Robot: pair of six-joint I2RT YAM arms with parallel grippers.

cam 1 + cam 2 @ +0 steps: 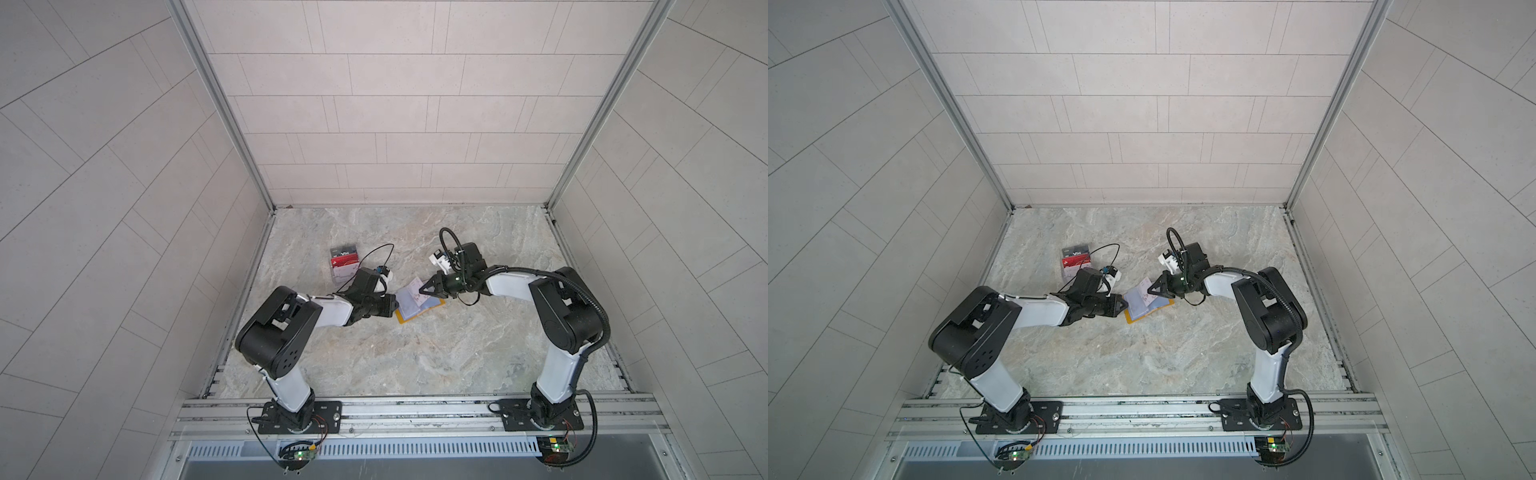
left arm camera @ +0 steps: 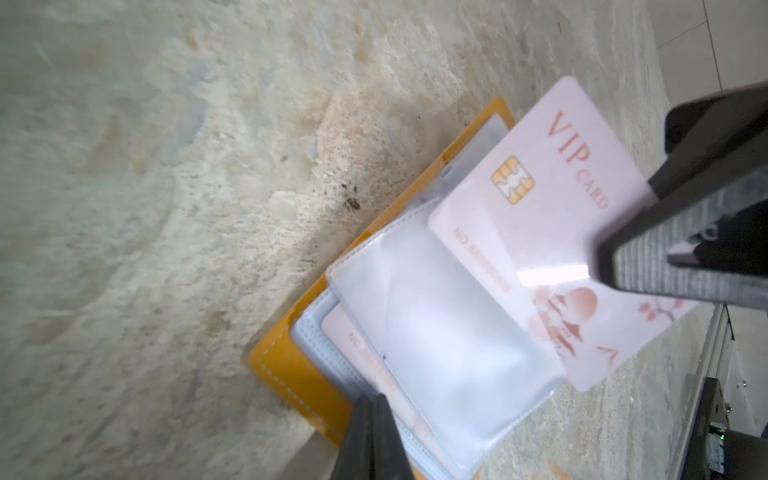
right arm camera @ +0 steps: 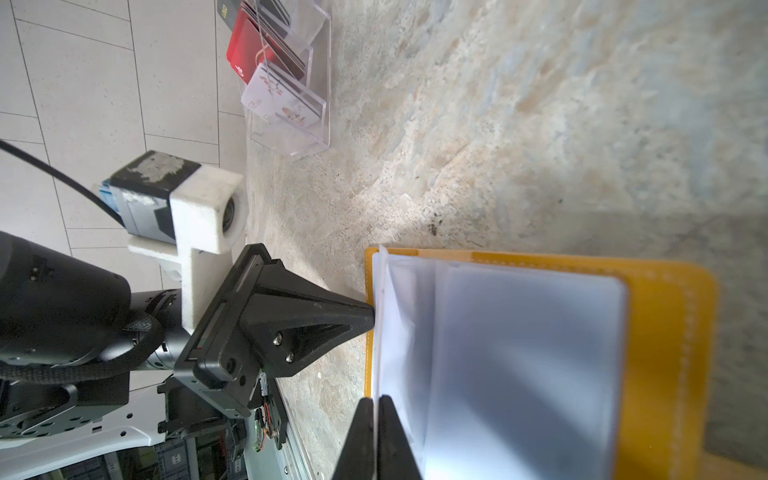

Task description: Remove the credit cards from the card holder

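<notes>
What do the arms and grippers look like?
The left arm and right arm have white shells between black joints. The left gripper and right gripper have black wedge-shaped fingers. A white-mounted camera sits on each wrist. A black ribbed hose runs along the right arm.

Card holder (image 1: 417, 312) on table (image 1: 415, 365); left pincer (image 1: 394, 306) at its left edge, right pincer (image 1: 424, 291) on card (image 2: 540, 216) at right; stand (image 1: 344, 268) behind-left.
</notes>
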